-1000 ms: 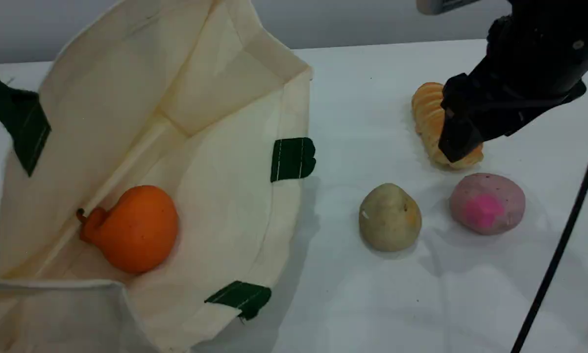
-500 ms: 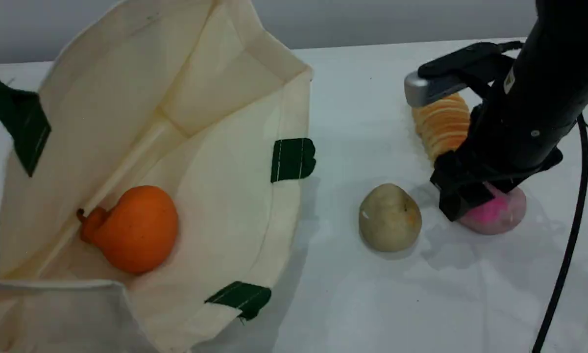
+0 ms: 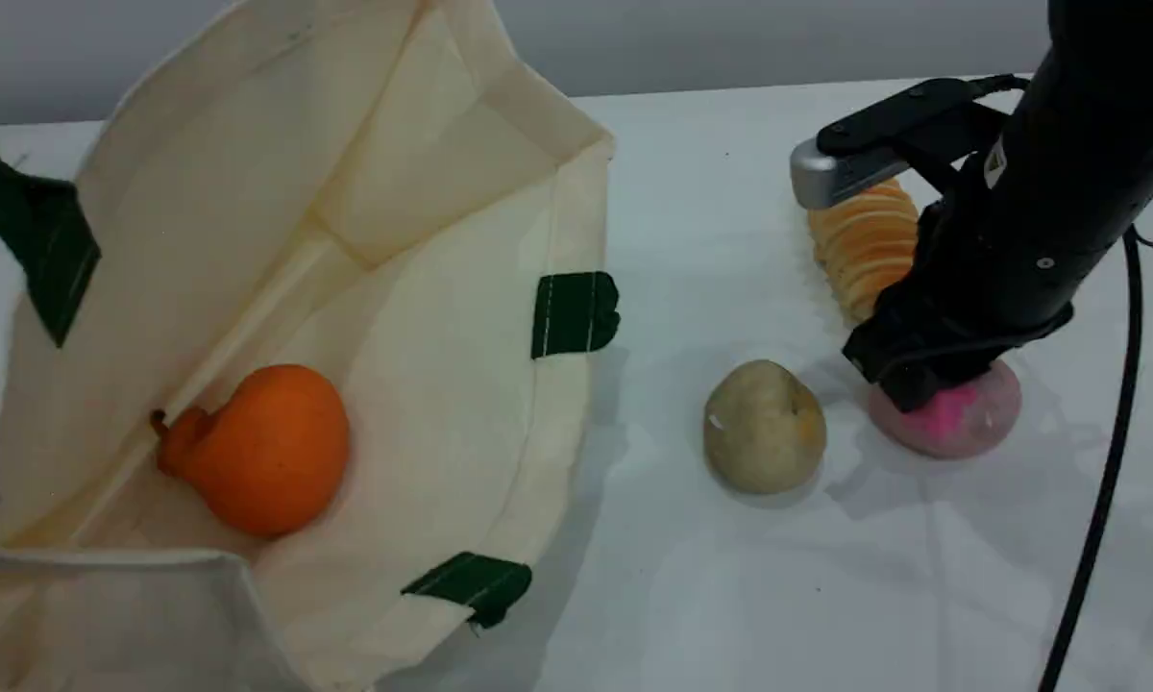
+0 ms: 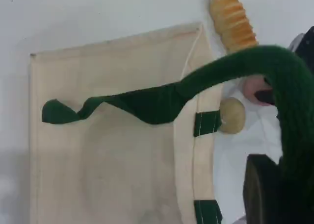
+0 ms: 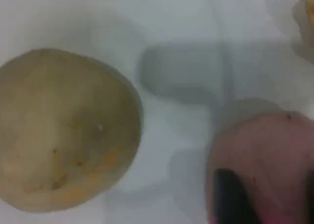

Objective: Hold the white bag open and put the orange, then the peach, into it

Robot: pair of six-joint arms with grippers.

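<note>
My right gripper sits down over the peach, a dull pink, speckled oval with a magenta patch, on the right of the smooth white table. One dark fingertip presses its skin; I cannot tell whether the jaws have fully gripped it. My left gripper is clamped on the bag's dark green woven strap, holding the floppy cream canvas bag open on the left. The matte round orange, knob pointing left, lies inside it. A tan pear-shaped fruit sits just left of the peach; a ridged golden bread roll lies beyond.
</note>
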